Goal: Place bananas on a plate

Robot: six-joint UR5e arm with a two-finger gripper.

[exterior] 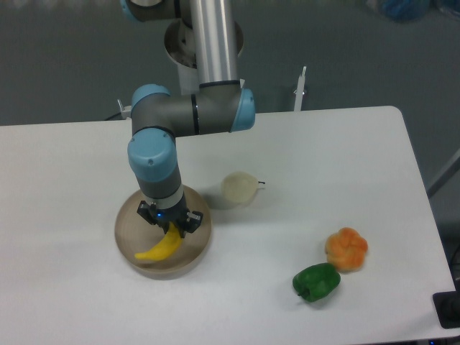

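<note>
- The pincer [169,224] is gripping the upper end of the banana [159,246], its fingers closed around it.
- The banana is hanging low over the plate [129,219], inside the rim toward the near side; I cannot tell whether its tip is already touching the plate.
- The step in hand is the setting-down: the fruit is sitting over its target, not yet released.
- The next move is calling for a short descent, then opening the fingers and lifting straight up.
- A pale pear-like fruit [238,188] is lying on the counter [345,158] just right of the plate; a green pepper [316,282] and an orange lumpy fruit [346,248] are resting well apart, near right.
</note>
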